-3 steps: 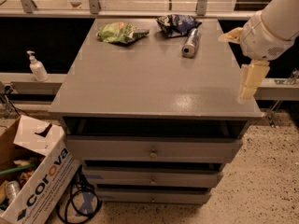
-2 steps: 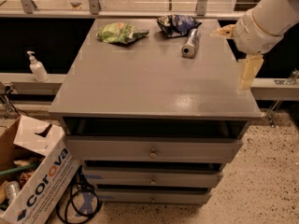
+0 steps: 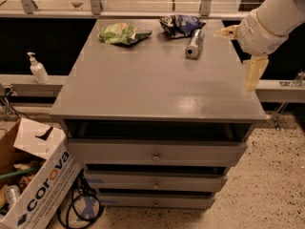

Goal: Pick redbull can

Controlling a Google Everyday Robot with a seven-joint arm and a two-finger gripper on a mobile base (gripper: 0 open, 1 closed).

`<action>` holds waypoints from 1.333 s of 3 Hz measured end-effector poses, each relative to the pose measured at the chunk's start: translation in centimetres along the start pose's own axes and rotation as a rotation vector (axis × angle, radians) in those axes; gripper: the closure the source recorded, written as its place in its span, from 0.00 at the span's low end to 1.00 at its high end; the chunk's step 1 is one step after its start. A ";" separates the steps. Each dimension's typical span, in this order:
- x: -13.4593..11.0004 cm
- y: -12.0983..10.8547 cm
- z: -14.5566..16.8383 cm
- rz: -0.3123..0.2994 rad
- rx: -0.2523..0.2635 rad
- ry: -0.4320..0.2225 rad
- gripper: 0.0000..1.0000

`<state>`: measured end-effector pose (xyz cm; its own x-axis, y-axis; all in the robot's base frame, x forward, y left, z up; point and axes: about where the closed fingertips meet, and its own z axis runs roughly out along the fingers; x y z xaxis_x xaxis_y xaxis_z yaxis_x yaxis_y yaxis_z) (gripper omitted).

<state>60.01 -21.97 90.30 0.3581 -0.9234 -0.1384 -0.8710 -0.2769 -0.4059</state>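
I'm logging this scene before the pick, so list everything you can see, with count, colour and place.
redbull can: one, silvery grey, lying on its side, back right of cabinet top
dark blue snack bag: one, just behind the can
green snack bag: one, back of top, picture-left of the can
cabinet: one, grey, centre, with drawers
pump bottle: one, white, ledge at picture-left
cardboard box: one, floor, lower left
cables: black, beside box
arm: one, white, upper right
pincer: one, tan fingers open, over cabinet's right edge, apart from can
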 end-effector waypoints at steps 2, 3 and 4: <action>0.2 -0.3 0.3 -0.043 0.009 -0.002 0.00; 0.8 -3.7 1.6 -0.220 0.026 -0.010 0.00; 1.4 -6.7 2.4 -0.378 0.062 0.002 0.00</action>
<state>67.11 -20.80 90.66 0.6496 -0.7595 0.0337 -0.6554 -0.5819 -0.4816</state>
